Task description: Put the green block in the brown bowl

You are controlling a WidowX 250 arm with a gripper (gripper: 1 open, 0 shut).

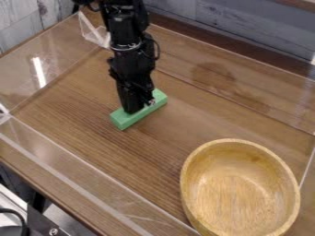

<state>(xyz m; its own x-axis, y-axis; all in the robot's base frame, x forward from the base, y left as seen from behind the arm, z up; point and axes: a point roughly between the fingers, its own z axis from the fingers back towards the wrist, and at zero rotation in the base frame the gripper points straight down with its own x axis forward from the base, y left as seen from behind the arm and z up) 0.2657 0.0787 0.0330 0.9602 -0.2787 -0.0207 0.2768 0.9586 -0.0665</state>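
clock face laid flat over the camera view, 12 at the far edge.

block (140, 110): on the table (92, 143), near the middle of the view, slightly toward 9. bright green, lying flat, long axis roughly 7 to 1. it's outside the bowl.

bowl (240, 191): between 4 and 5, right side up, pale tan wood, thick rim. nothing in it that i can see. well apart from the block, which sits off toward 11 from it.

arm (127, 41): black, reaches in from 11 and angles down to the block. gripper (131, 104): closed, tips down at the block's upper-left part. they overlap it from this angle; can't tell if they touch it or have any grip on it. the dark tips blend together there. the block's 1 o'clock end and 7 o'clock end both show past them.

rest: clear plastic piece (96, 31) at 11, beside the arm. another see-through bit (4, 113) at 9, cut off by the frame. dark cable (15, 214) between 7 and 8, down in the corner. bright glare on the wood around 10. faint round mark (215, 74) in the wood between 1 and 2.
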